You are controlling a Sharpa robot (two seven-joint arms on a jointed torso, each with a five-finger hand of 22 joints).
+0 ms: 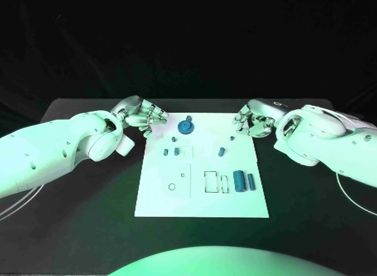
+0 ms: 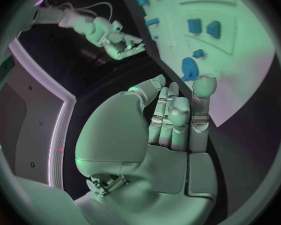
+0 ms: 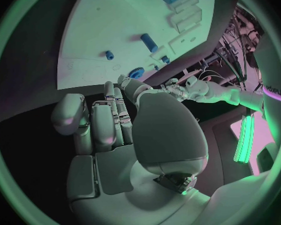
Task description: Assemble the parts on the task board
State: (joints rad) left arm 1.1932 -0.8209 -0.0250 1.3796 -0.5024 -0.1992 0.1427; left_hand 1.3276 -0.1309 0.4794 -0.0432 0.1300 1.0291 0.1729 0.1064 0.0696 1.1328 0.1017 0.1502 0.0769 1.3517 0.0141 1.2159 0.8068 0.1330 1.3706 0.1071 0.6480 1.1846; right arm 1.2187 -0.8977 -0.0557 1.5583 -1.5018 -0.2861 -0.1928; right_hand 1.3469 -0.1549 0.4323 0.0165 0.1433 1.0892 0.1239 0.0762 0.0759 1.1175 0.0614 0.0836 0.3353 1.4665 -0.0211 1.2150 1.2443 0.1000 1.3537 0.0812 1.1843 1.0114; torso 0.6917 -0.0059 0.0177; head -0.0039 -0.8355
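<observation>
The white task board (image 1: 201, 195) lies in the middle of the black table. A round blue disc (image 1: 186, 126) sits near its far edge, with small blue pegs (image 1: 177, 152) and another peg (image 1: 222, 152) below it. Two blue cylinders (image 1: 245, 181) lie at the board's right side beside empty slots (image 1: 211, 180). My left hand (image 1: 143, 115) hovers just off the board's far left corner and holds nothing; its fingers (image 2: 175, 115) are stretched out toward the disc (image 2: 189, 67). My right hand (image 1: 255, 119) hangs at the far right corner, also holding nothing, fingers (image 3: 109, 117) curled.
Black table (image 1: 89, 230) surrounds the board on all sides. A thin white cable (image 1: 358, 201) trails under my right arm. In the left wrist view the right hand (image 2: 118, 40) shows beyond the board (image 2: 240, 75).
</observation>
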